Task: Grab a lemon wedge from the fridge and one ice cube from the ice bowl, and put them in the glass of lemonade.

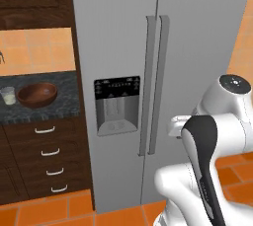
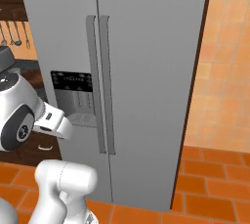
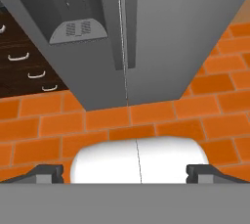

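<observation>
fridge stands shut on orange tile floor beside dark counter.

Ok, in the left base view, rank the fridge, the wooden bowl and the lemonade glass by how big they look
1. The fridge, by far the largest.
2. The ice bowl, wide and round on the counter.
3. The glass of lemonade, smallest, beside the bowl.

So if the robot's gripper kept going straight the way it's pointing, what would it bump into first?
Probably the fridge. The open gripper looks forward and down at the bottom of its closed doors, with orange floor tiles nearer. How steeply it tilts is unclear, so it might hit the floor first.
</observation>
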